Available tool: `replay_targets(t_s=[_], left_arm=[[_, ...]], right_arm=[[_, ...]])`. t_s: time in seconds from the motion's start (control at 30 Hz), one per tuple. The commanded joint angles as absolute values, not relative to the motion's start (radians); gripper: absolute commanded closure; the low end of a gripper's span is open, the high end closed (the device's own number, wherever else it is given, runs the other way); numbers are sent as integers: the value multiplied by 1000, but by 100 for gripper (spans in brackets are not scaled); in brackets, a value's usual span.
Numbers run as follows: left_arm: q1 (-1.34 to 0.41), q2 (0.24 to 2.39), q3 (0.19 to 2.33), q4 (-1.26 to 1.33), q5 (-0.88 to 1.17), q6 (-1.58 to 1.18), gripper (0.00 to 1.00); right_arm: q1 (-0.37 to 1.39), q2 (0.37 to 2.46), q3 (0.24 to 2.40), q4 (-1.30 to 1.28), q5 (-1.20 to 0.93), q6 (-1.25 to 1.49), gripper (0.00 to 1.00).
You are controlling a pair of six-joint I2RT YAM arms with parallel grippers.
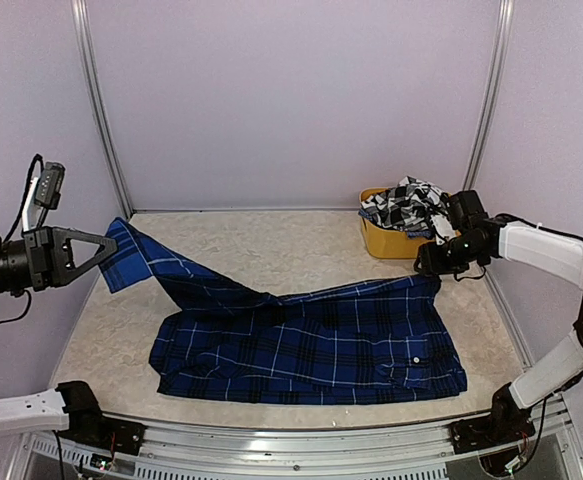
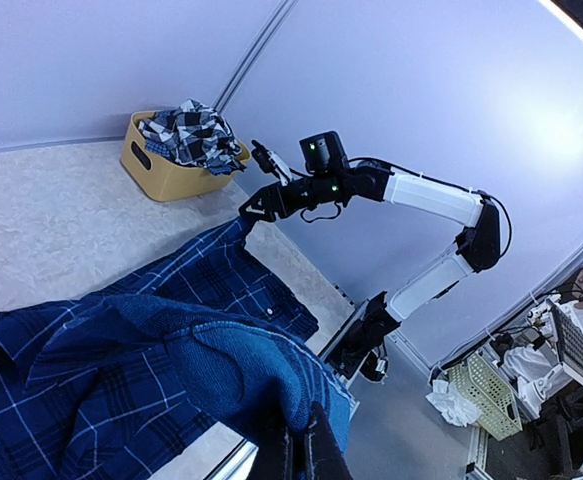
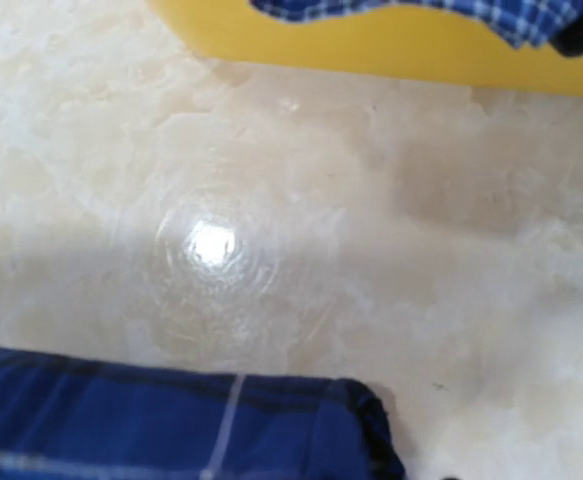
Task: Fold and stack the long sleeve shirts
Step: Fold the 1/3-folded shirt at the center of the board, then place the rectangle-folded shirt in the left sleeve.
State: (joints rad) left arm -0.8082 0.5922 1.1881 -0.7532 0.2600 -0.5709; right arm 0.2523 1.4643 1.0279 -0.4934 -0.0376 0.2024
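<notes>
The royal blue plaid shirt (image 1: 311, 345) lies spread across the table, one sleeve stretched up and to the left. My left gripper (image 1: 106, 250) is shut on that sleeve's end and holds it off the table; the left wrist view shows the fingers (image 2: 296, 450) closed on bunched blue cloth (image 2: 171, 350). My right gripper (image 1: 429, 262) is just letting go of the shirt's raised far right corner (image 3: 351, 430), and its jaws look open in the left wrist view (image 2: 254, 185). The black-and-white checked shirt (image 1: 406, 203) is heaped in the yellow tub.
The yellow tub (image 1: 386, 240) stands at the back right of the table, just behind my right gripper, and also shows in the right wrist view (image 3: 371, 45). Metal frame rails (image 1: 291, 440) run along the table's near edge. Pale walls enclose the back and sides.
</notes>
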Motion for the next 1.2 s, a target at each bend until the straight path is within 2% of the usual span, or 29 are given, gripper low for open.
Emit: replay_targets(t_s=[0.0, 0.4, 0.7, 0.97, 1.17], left_arm=[[-813, 600, 1227, -758, 250, -536, 100], [-813, 617, 1235, -776, 273, -514, 100], [-813, 637, 1167, -794, 358, -468, 100], [-812, 687, 1065, -752, 278, -482, 100], [-810, 737, 1080, -740, 163, -483, 100]], right_arm=[[255, 1407, 1059, -529, -56, 202, 41], [279, 1347, 1001, -547, -99, 209, 41], [413, 1405, 933, -515, -139, 223, 41], [488, 1440, 868, -485, -133, 262, 42], [494, 1509, 815, -445, -141, 288, 43]])
